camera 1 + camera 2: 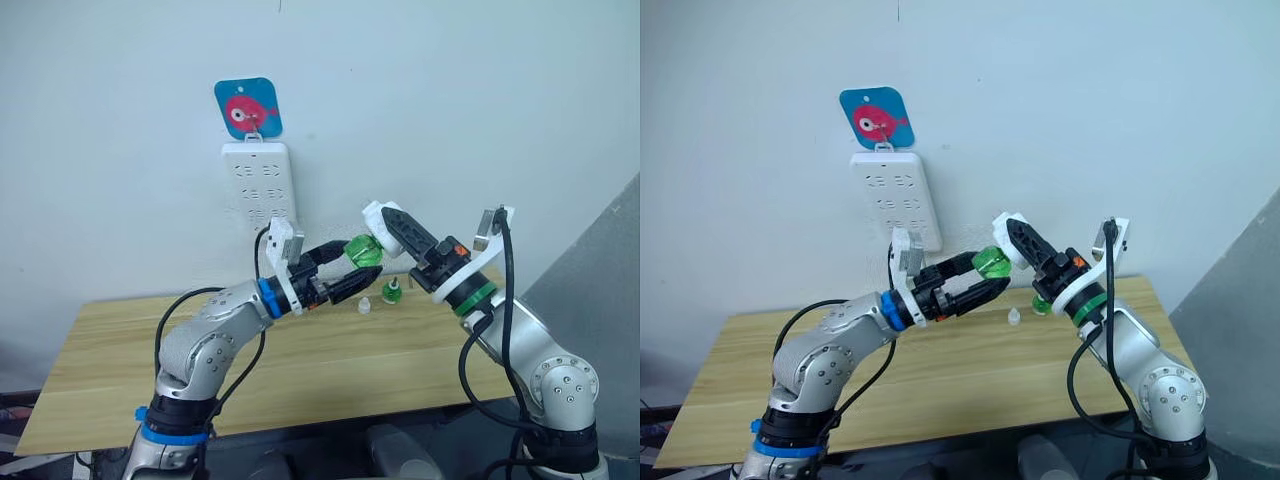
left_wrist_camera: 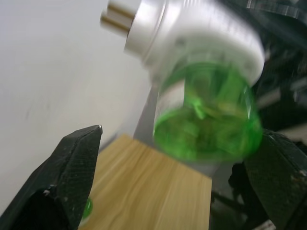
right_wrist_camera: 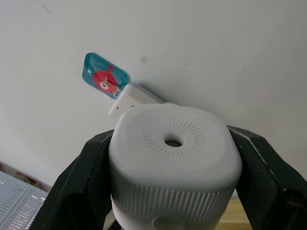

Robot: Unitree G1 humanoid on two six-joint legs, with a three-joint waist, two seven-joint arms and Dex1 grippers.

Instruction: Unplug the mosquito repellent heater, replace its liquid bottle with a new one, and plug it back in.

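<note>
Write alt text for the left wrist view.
A white mosquito repellent heater with a green liquid bottle attached hangs between the left gripper's two open black fingers, its metal prongs pointing toward a pale wall. A wooden table lies below.

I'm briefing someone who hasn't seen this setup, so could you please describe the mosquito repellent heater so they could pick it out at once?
To the right of the white power strip on the wall, above the wooden table, the right gripper is shut on the mosquito repellent heater. It is the small rounded white unit with a round vent hole and a green bottle attached.
</note>
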